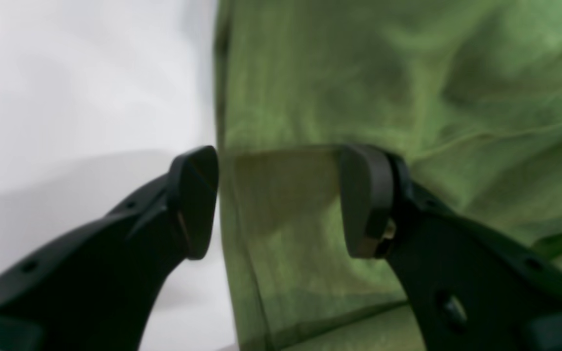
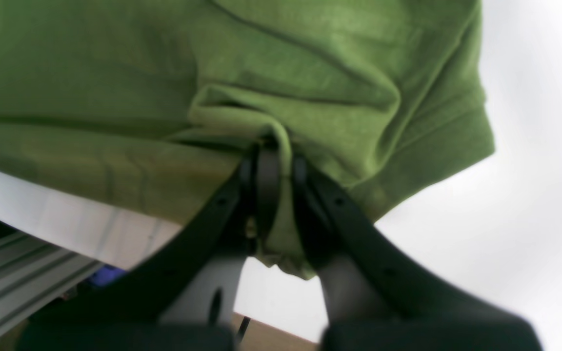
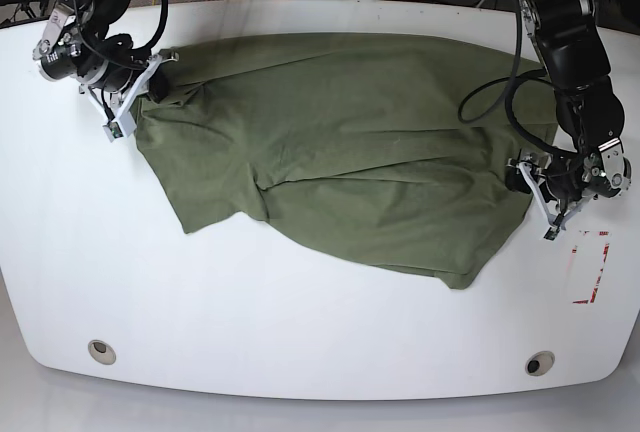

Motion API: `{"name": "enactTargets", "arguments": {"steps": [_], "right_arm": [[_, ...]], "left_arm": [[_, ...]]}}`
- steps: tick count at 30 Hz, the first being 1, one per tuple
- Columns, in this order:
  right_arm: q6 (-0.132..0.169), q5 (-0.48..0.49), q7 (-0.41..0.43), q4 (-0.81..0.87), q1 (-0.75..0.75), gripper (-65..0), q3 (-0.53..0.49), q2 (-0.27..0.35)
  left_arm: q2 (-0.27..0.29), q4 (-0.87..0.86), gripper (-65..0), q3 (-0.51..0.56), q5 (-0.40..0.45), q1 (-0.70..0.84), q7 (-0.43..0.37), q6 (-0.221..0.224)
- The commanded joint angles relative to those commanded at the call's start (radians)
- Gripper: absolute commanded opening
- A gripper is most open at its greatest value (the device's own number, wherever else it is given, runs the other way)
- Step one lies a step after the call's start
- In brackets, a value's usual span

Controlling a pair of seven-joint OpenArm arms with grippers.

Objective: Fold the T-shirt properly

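Nearest the lens in the left wrist view are the two black pads of the left gripper [image 1: 278, 200], standing well apart with nothing between them but the cloth lying below. They straddle a straight edge of the T-shirt [image 1: 359, 97]: one pad sits over bare white table [image 1: 66, 73], the other over green fabric. That placement suggests an approach to pinch this edge, not yet made.

The T-shirt [image 3: 350, 152] lies spread and rumpled across the middle of the table [image 3: 300, 332], reaching toward the far rim. It is not flat; broad creases run through it and its near edge sags unevenly.

At the shirt's opposite end, the right gripper [image 2: 273, 170] has its jaws closed on a bunched fold of cloth, a tongue of fabric hanging through between them. The grip appears to be at or near a sleeve or shoulder, though the blur does not settle which. Held so, that corner can be pulled taut.

In the base view the left gripper [image 3: 535, 187] sits at the shirt's edge, with a red-marked label [image 3: 590, 267] on the table just beyond it.
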Motion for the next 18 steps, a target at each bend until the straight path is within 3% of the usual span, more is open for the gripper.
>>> {"name": "enactTargets", "arguments": {"steps": [7,18], "right_arm": [[0.0,0.0,0.0,-0.002,-0.003,-65.0,0.002,0.005],[0.0,0.0,0.0,-0.003,0.002,-65.0,0.0,0.005]], "left_arm": [[0.005,0.002,-28.3,0.002,-0.002,0.0,0.006,0.0],[0.006,0.006,-28.3,0.002,-0.005,0.002,0.083,0.0]]}}
